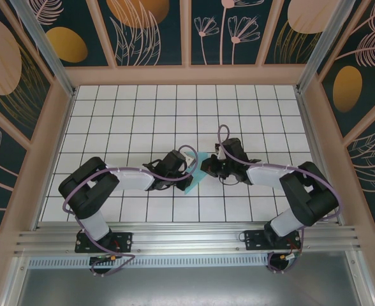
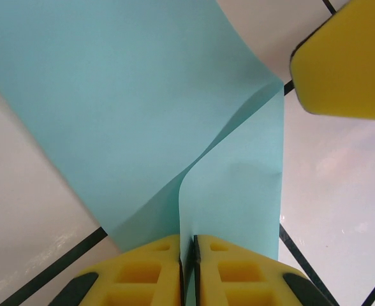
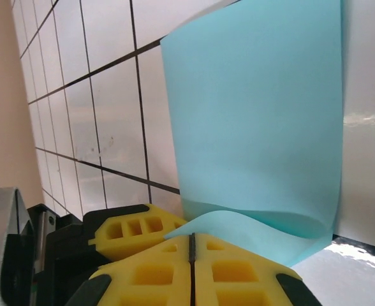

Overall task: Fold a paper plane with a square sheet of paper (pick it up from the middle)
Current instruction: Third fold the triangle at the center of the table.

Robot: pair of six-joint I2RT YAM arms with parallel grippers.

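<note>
At the near side of the white-tiled bench (image 1: pixel 136 115), the left pincer (image 2: pixel 189 247) is clenched on a raised fold of the square sheet of paper (image 2: pixel 130 108). Just opposite, the right pincer (image 3: pixel 192 245) is closed, apparently on nothing, by the sheet's curled edge. The turquoise sheet bows up off the tiles at mid-bench between them, which suggests an early lengthwise fold is in hand. The next move probably calls for both arms to bring the halves edge to edge without tearing the thin paper.

Open tiled table (image 1: pixel 175 108) beyond paper (image 1: pixel 196 178)
</note>
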